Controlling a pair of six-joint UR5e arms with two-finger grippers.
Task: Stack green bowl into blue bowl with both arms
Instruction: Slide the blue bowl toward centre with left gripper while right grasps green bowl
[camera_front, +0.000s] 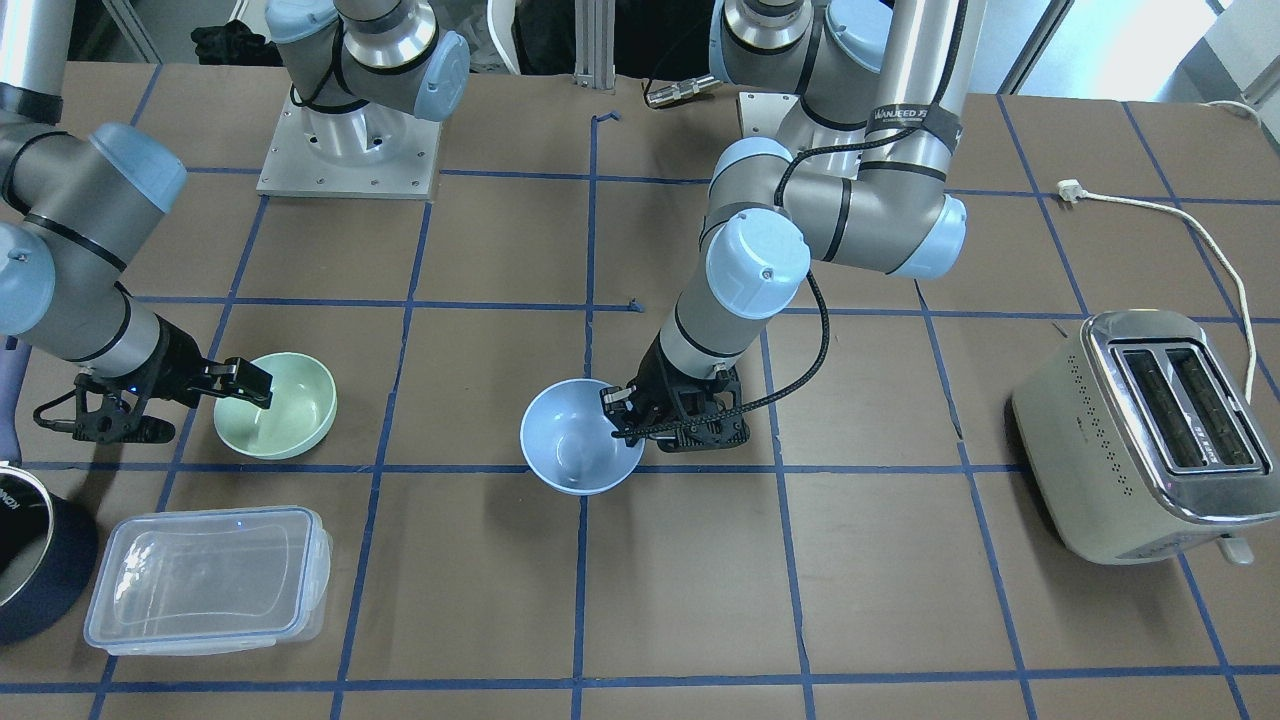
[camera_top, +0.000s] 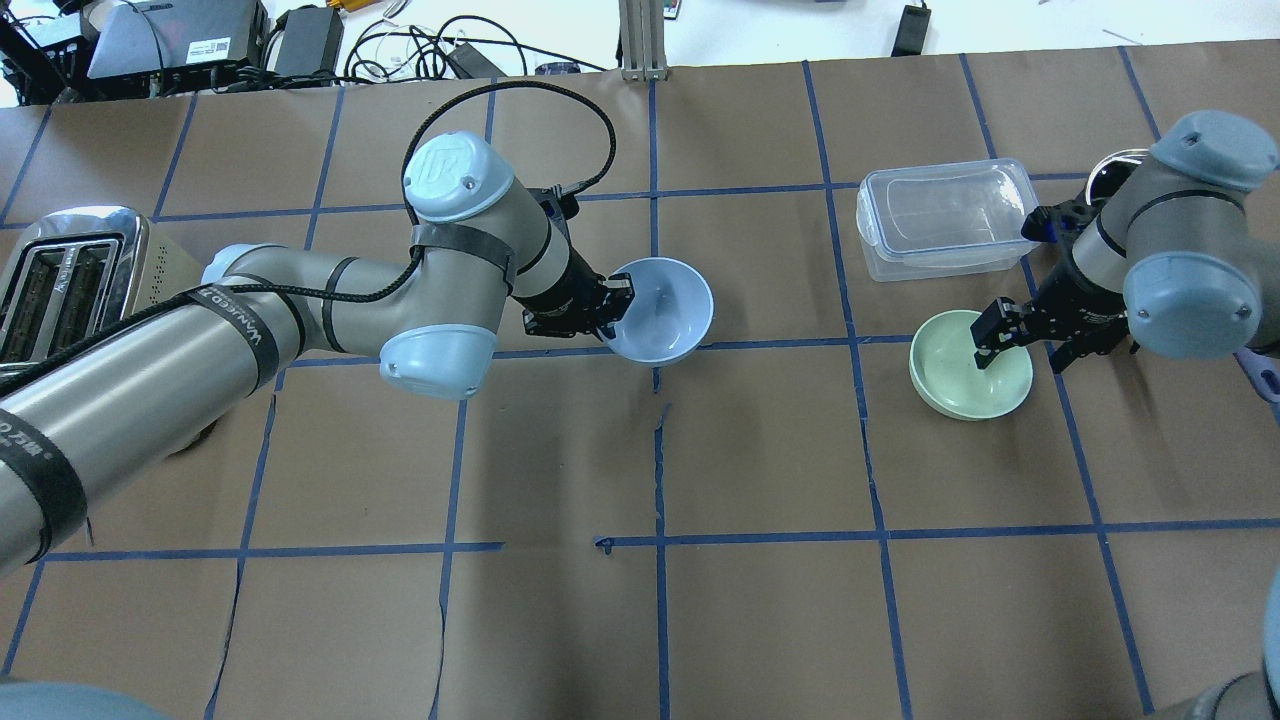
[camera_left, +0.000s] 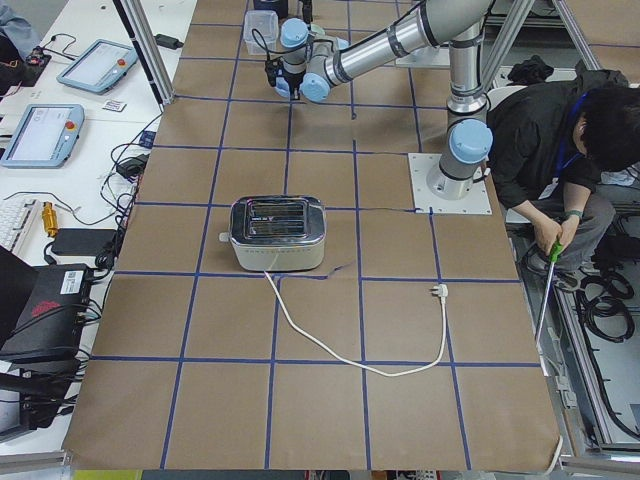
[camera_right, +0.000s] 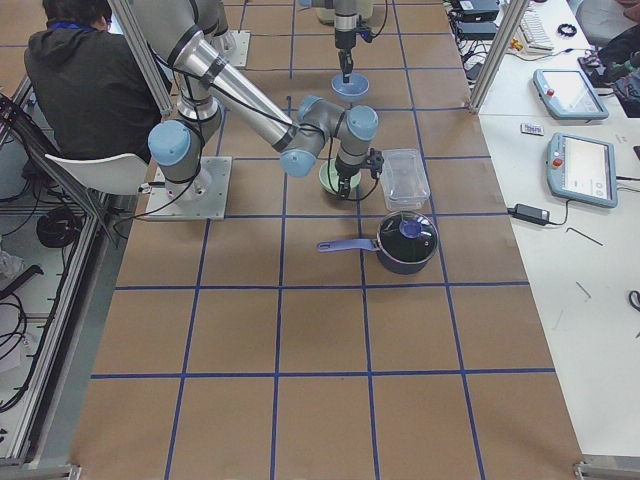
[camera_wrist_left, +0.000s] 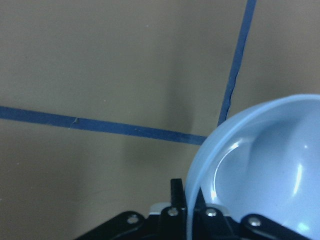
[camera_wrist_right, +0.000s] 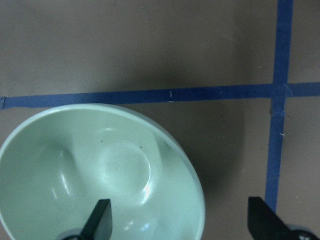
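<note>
The pale blue bowl (camera_front: 575, 445) is near the table's middle and also shows in the overhead view (camera_top: 665, 310). My left gripper (camera_front: 625, 412) is shut on its rim, which runs between the fingers in the left wrist view (camera_wrist_left: 192, 200). I cannot tell whether the bowl is off the table. The mint-green bowl (camera_front: 285, 410) sits on the table on my right side (camera_top: 960, 385). My right gripper (camera_top: 1022, 345) is open astride its rim. In the right wrist view, one finger (camera_wrist_right: 100, 220) is inside the green bowl (camera_wrist_right: 100, 165) and the other is outside.
A clear plastic container (camera_front: 205, 575) and a dark navy pot (camera_front: 30, 570) stand close to the green bowl. A toaster (camera_front: 1150, 430) with a white cord (camera_front: 1200, 230) is on my left side. A person (camera_left: 560, 140) bends beside the robot base.
</note>
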